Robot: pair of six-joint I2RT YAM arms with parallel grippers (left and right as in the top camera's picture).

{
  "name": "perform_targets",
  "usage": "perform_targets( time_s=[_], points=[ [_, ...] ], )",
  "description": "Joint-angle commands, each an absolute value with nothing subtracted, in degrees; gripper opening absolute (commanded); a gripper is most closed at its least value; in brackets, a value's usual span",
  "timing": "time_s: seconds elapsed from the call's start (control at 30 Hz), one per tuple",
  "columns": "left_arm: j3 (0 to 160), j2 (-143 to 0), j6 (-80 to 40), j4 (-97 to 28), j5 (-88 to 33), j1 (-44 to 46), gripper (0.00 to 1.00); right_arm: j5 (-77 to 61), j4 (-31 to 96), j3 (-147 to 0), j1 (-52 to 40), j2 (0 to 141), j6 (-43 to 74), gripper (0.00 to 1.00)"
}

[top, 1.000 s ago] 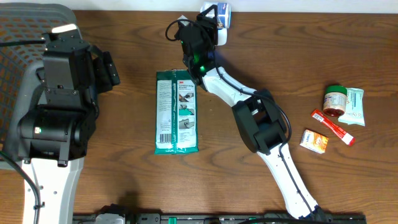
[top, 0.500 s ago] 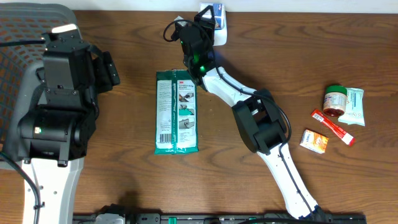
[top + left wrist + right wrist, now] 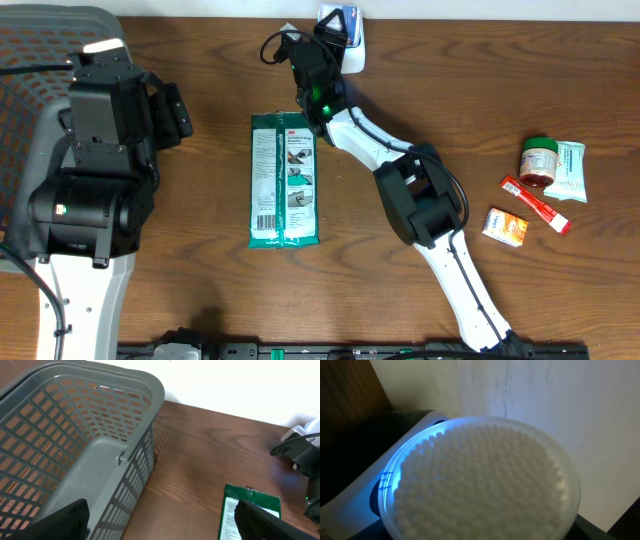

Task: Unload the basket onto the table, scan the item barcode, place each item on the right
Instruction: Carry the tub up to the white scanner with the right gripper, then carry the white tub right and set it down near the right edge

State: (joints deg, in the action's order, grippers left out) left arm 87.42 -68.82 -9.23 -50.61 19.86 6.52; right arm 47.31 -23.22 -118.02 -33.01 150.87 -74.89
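Where the dark brown wooden table [image 3: 200,270] is running closest to the arm bases, a small orange cardboard carton [image 3: 505,227] is lying on the right with a slim red sachet [image 3: 535,203] just beyond it. Past those, a brownish jar with a green lid [image 3: 538,162] is lying on its side just beside a pale green-and-white soft packet [image 3: 572,172]. Nearer the middle, a flat green plastic pack of wipes [image 3: 285,180] is lying lengthwise, its printed face turned up and a barcode showing at its near left corner. On the left, the left gripper [image 3: 160,527] is hovering by a grey slotted plastic basket [image 3: 100,425] — its two dark fingers are standing wide apart with nothing between them. Farther off, the right arm is reaching across to the table's far edge, where the right gripper [image 3: 338,28] is holding a round clear plastic tub packed with white cotton swabs [image 3: 480,480]. The tub is sitting right beside a white scanner housing [image 3: 356,50] — blue light is glowing along the tub's rim, and a pale wall is showing behind it.
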Motion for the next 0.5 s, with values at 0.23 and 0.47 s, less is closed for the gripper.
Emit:
perform_targets(
  time_s=[0.23, 0.47],
  points=[
    [87.8, -68.9, -9.7, -50.6, 20.6, 6.4, 0.92, 50.2, -25.1, -118.8, -32.7, 145.3, -68.8, 0.01],
    [87.8, -68.9, -9.7, -50.6, 20.6, 6.4, 0.92, 49.1, 1.8, -118.8, -32.9, 131.1, -48.4, 0.01]
  ],
)
